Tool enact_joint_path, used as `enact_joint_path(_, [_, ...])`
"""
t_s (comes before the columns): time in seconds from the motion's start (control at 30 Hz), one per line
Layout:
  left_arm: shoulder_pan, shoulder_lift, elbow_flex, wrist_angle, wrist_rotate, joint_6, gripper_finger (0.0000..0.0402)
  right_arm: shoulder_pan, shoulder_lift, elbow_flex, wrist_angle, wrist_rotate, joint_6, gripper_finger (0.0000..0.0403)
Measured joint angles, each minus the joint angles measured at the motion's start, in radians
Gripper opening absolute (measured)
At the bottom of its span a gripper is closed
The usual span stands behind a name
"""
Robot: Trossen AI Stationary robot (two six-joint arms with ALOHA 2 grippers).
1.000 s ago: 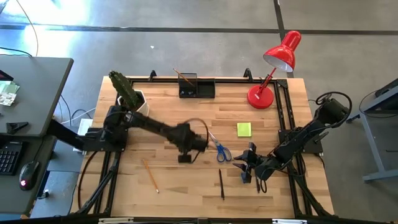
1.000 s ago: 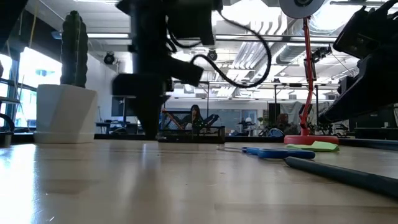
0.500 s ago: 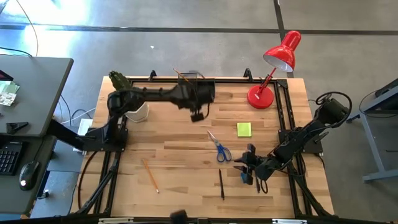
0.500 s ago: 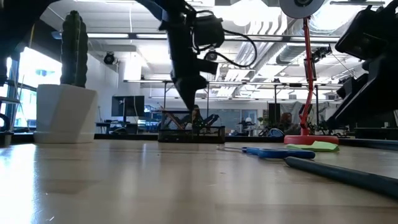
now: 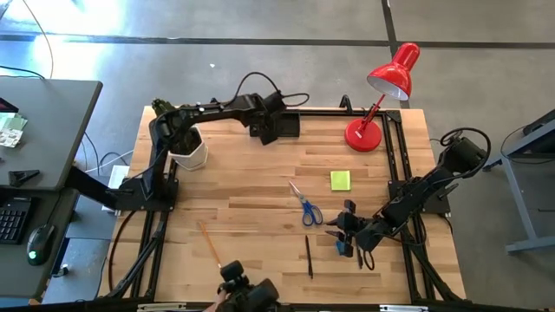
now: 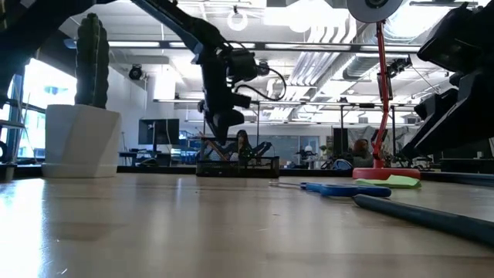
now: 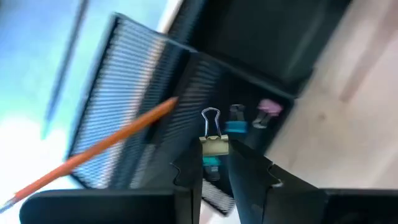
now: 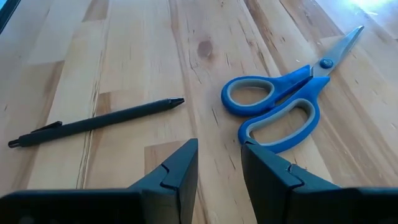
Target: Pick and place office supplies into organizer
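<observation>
My left gripper (image 5: 265, 132) hovers over the organizer (image 5: 288, 124), a black mesh box at the table's far edge, and is shut on a small binder clip (image 7: 214, 145). An orange pencil (image 7: 112, 144) leans in the organizer, and blue and pink clips (image 7: 252, 119) lie in one compartment. My right gripper (image 5: 340, 232) rests low near the table's right side, open and empty. Its fingers point at the blue-handled scissors (image 8: 280, 112) and a black pen (image 8: 99, 121). A yellow-green sticky pad (image 5: 340, 180), a loose pencil (image 5: 209, 243) and the pen (image 5: 309, 256) lie flat on the wood. My left gripper pinches the binder clip by its tan body (image 7: 215, 148) between the two fingers. The clip's wire loop (image 7: 211, 118) sticks out past the fingertips. The fingers point down at the organizer, and the clip is lifted clear above it.
A red desk lamp (image 5: 381, 95) stands at the far right corner. A white pot with a cactus (image 5: 185, 143) stands at the far left, under my left arm. A dark object (image 5: 245, 293) shows at the table's near edge. Bare wood lies across the table's middle.
My left gripper has risen from the middle of the table and swung toward the far edge, ending above the organizer with the clip between its fingers. A dark object has come into view at the near edge.
</observation>
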Motion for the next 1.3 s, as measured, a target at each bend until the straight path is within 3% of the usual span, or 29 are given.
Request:
enact_joint_path(0.73, [-0.045,0.007,0.0,-0.052,0.009,-0.138,0.0139,0.002,0.0,0.0,0.051,0.01,0.056,0.0117])
enact_joint_path(0.93, [-0.202,0.005,0.0,-0.062,-0.114,-0.174,0.0113,0.002,0.0,0.0,0.047,0.018,0.098,0.0117])
enact_joint_path(1.23, [-0.466,-0.031,0.0,-0.065,-0.135,-0.232,0.0054,0.05,0.0,0.0,0.051,0.116,0.094,0.0117])
enact_joint_path(1.3, [-0.534,-0.054,0.0,-0.036,-0.185,-0.252,0.0041,0.061,0.006,0.0,0.049,0.116,0.094,0.0117])
